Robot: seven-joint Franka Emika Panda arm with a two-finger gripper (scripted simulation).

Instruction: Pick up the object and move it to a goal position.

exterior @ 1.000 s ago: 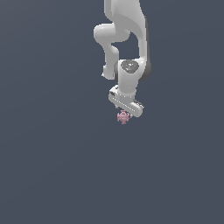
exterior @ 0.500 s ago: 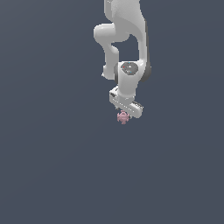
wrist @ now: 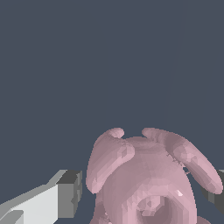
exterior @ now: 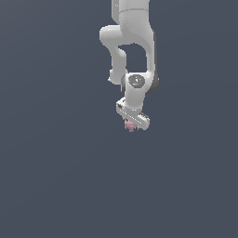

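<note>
I note the hand (exterior: pixel 132 124) set around the pink object (exterior: pixel 130 125), one finger (wrist: pixel 65 194) just beside it, firm contact not confirmable; no goal marker shows, so transport remains outstanding.

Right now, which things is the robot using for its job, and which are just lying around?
Part of the job:
- pink knobbly blob, the thing to carry
- white gripper, a finger on each side of the blob; whether they touch it is not clear

Just lying around:
- nothing else shows, only the plain dark grey background
</note>
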